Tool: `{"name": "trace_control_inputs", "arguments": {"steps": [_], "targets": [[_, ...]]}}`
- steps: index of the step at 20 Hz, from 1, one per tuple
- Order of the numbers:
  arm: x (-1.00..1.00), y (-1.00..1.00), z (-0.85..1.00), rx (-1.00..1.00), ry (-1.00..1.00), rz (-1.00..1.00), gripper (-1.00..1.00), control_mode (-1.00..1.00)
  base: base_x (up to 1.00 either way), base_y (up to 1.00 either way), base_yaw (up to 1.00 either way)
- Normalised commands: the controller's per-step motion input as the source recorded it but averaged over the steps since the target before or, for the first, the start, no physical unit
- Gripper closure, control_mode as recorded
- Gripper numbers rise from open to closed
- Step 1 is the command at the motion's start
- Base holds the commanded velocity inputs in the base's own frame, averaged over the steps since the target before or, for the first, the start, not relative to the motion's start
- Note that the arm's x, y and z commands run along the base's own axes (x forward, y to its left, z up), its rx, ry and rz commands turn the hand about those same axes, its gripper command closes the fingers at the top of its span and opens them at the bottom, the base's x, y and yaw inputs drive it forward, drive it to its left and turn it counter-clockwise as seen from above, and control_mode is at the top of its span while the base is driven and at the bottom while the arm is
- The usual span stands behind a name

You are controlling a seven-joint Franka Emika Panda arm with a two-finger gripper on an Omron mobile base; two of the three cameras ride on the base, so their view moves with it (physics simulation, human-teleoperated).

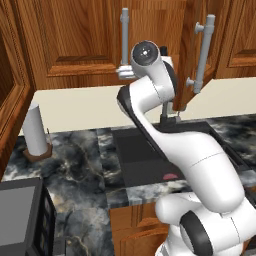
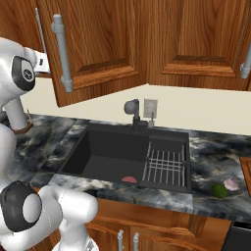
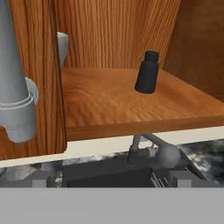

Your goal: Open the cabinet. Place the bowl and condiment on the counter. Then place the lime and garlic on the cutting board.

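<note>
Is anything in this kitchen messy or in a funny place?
Nothing is spilled or broken. The one odd bit: the lime and the garlic lie loose on the counter near its front edge, beside the sink, not on a board. The condiment stands upright on the cabinet shelf.

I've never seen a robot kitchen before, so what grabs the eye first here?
The big white arm reaching up to the wooden cabinet, whose door stands ajar. Inside, a small black condiment stands upright on the shelf. Below lies a dark sink, with a lime and garlic side by side on the counter to its right.
</note>
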Motion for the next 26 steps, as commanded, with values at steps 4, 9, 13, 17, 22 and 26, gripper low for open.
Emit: {"name": "trace_control_inputs", "arguments": {"steps": [4, 9, 13, 17, 22, 26], "targets": [[-0.01, -0.50, -0.07, 0.00, 0.00, 0.00, -1.00, -1.00, 0.00, 0.00, 0.00], [-0.16, -0.33, 0.07, 0.00, -0.02, -0.04, -1.00, -1.00, 0.00, 0.00, 0.00], [-0.16, -0.28, 0.27, -0.01, 0.00, -0.07, -1.00, -1.00, 0.00, 0.00, 0.00], [-0.10, -0.28, 0.12, -0.02, 0.00, -0.06, -1.00, -1.00, 0.00, 0.00, 0.00], [-0.01, -0.32, 0.06, -0.02, 0.00, -0.03, -1.00, -1.00, 0.00, 0.00, 0.00], [-0.02, -0.46, 0.00, 0.00, 0.00, -0.03, -1.00, -1.00, 0.00, 0.00, 0.00]]}}
